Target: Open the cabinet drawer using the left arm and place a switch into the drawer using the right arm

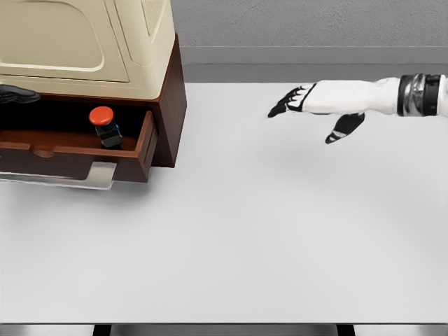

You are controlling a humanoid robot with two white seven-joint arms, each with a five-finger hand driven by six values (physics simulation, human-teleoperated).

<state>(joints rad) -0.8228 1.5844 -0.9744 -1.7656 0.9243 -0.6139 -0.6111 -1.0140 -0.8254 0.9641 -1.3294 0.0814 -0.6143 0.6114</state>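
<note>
One switch sits in the open drawer, and the right hand hangs empty over the white table.

The table fills most of the view, white and broad. At its far left corner stands one cabinet, dark reddish-brown wood with a cream-coloured appliance on top. Its single drawer is pulled out toward me, a pale metallic handle along its front. One white arm reaches in from the right, and the right hand floats above the table well apart from the cabinet, dark fingers spread loosely, gripping nothing. Inside the drawer, near its right wall, rests the one switch: a small dark block topped by a round red button. A dark shape at the far left edge above the drawer is too cropped to identify.
</note>
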